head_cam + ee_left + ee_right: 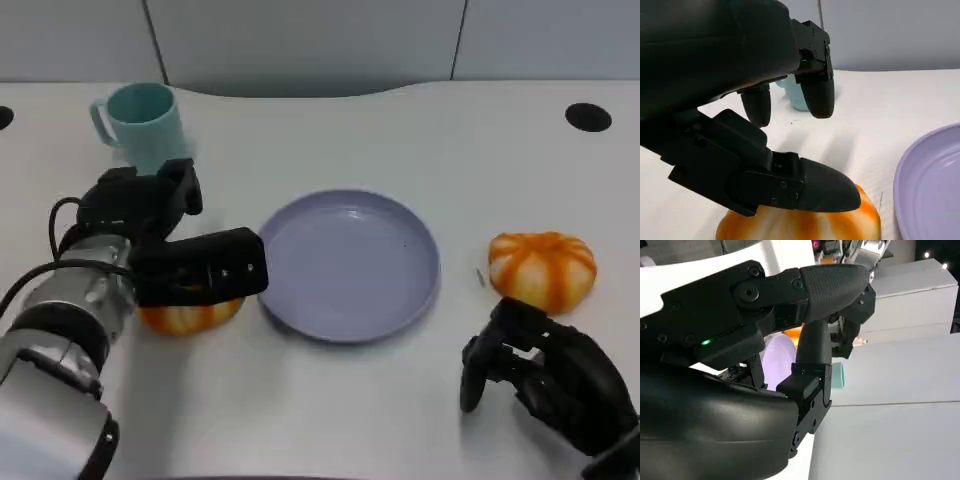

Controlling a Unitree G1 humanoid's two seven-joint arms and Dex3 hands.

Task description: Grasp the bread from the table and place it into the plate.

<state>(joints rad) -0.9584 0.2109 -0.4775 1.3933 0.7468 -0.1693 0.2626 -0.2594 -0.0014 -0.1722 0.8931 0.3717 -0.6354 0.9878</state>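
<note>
An orange-striped bread roll [190, 316] lies on the white table just left of the lilac plate [350, 265], which has nothing on it. My left hand [165, 245] hovers over this roll with its fingers apart. In the left wrist view its thumb [805, 187] lies across the top of the roll [805, 225], the other fingers [817, 92] stand well above it, and the plate rim [932, 190] is close by. A second striped roll [542, 268] sits right of the plate. My right hand [545, 380] rests near the table's front edge below that roll, fingers curled in, holding nothing.
A teal mug [140, 120] stands at the back left, behind my left hand, and also shows between the fingers [792, 95]. A black round hole [588, 117] marks the table at the back right. Bare table lies between the plate and my right hand.
</note>
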